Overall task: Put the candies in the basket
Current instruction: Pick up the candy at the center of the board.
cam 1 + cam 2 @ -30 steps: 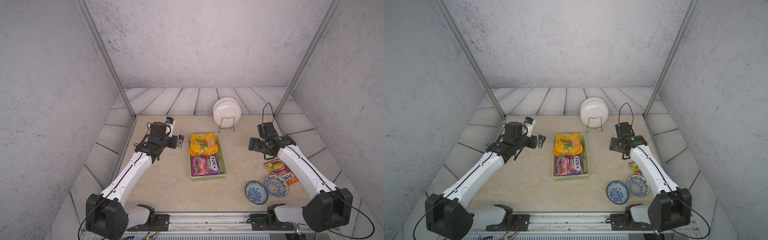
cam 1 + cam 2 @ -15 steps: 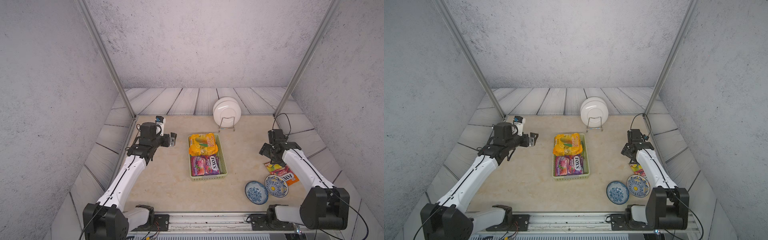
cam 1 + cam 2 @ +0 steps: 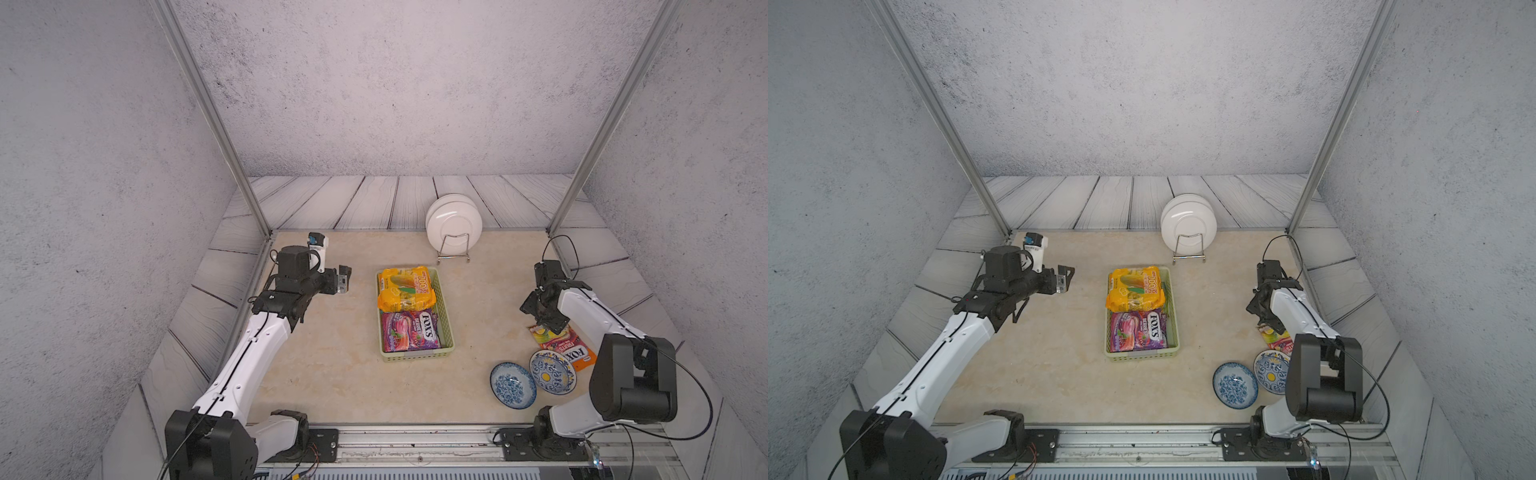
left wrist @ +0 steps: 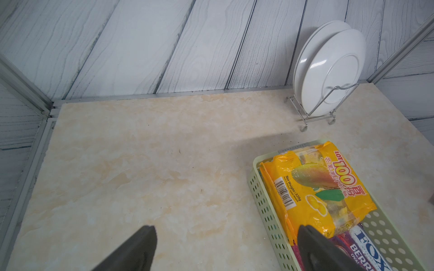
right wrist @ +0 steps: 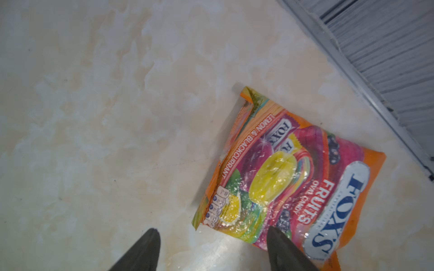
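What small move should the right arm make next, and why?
Probably lower the right end effector until its fingers straddle one edge of the orange packet. That packet lies flat on the table, outside the basket, which already holds the yellow bag and the purple packet. The end effector hangs open and empty over the packet's end.

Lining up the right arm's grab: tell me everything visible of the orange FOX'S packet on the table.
The orange FOX'S packet is glossy, crinkled plastic printed "FRUITS OVAL CANDY" and "LEMON & BLACKCURRANT" over fruit pictures. It lies flat, face up, on the table near its right edge. The open right pincer hangs above one corner; a blue-patterned bowl borders its near end.
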Controlling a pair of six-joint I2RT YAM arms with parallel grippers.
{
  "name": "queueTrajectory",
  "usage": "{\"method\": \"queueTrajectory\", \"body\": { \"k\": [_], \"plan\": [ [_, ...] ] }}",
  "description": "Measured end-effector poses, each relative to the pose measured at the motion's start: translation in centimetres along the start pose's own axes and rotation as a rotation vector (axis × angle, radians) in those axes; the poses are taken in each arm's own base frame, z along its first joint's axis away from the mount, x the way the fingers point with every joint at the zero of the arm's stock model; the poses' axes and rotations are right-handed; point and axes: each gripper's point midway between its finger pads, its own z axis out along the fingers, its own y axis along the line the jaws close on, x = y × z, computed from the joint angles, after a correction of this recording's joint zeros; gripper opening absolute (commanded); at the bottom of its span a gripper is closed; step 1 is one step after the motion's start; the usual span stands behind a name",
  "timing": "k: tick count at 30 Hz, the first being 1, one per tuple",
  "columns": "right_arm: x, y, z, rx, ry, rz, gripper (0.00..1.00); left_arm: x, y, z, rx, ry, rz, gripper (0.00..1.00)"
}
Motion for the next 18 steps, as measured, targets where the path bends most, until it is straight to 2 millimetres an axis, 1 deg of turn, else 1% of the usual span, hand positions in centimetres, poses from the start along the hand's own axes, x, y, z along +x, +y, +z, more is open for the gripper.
{"method": "queueTrajectory", "body": {
  "k": [7, 12, 18],
  "plan": [
    [-0.5, 2.1, 2.0, -0.027, 0.044, 0.001, 0.54, 0.1, 0.0, 0.0, 0.000, 0.002, -0.011, 1.00],
    [0.3, 2.2, 3.4, -0.009, 0.082, -0.006, 0.53, 0.1, 0.1, 0.0, -0.006, 0.008, -0.012, 1.00],
    [0.3, 2.0, 3.5, -0.003, 0.086, -0.005, 0.53, 0.2, 0.1, 0.0, -0.013, 0.009, -0.011, 1.00]
  ]
}}
